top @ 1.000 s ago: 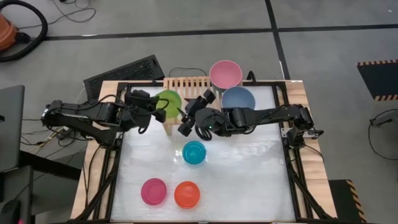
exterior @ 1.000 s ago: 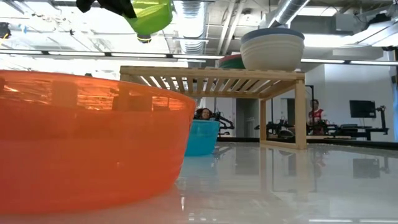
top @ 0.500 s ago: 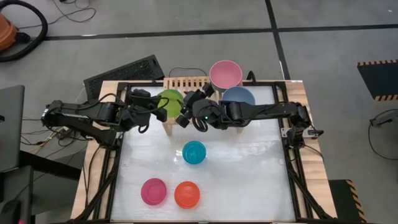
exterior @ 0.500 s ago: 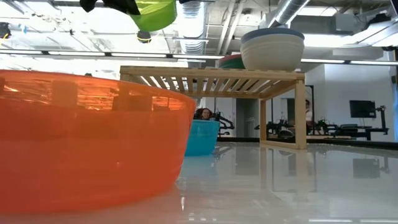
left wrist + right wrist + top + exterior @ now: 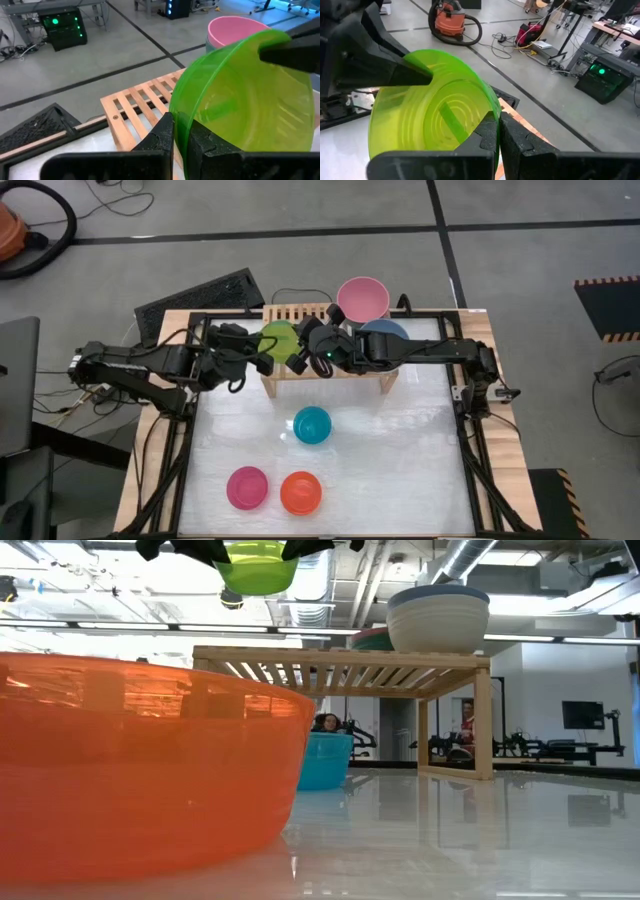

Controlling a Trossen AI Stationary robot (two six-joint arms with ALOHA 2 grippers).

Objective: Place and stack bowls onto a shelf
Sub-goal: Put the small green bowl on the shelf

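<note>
The green bowl [image 5: 277,338] hangs level, opening up, above the left end of the light-wood shelf [image 5: 330,370], clear of the slats [image 5: 345,665]. My left gripper [image 5: 258,356] is shut on its left rim and my right gripper [image 5: 300,352] is shut on its right rim. On the shelf's right part stand a pink bowl [image 5: 362,298] and a slate blue bowl [image 5: 385,337] that sits in a cream one [image 5: 438,625]. On the table rest a cyan bowl [image 5: 312,424], a magenta bowl [image 5: 247,487] and an orange bowl [image 5: 300,492]. My left gripper pinches the green bowl's rim [image 5: 179,117] on the side toward the table's left, one finger inside the bowl and one outside. It comes level from the left. The bowl is lifted clear of the shelf. My right gripper pinches the opposite rim [image 5: 493,111], on the side toward the table's right, one finger inside and one outside. It comes from the right, roughly level. The bowl hangs between both grippers, opening up.
A black frame rail [image 5: 320,314] runs round the table top. Bare slats lie under the green bowl [image 5: 142,102]. In front of the shelf, the white table top [image 5: 400,450] is bare to the right of the three loose bowls. A person [image 5: 466,720] shows in the room behind.
My right gripper has moved a little toward the table's far side, up to the green bowl, and has shut on its right rim. The bowl, tilted before in my left gripper, now hangs level and a little farther right.
</note>
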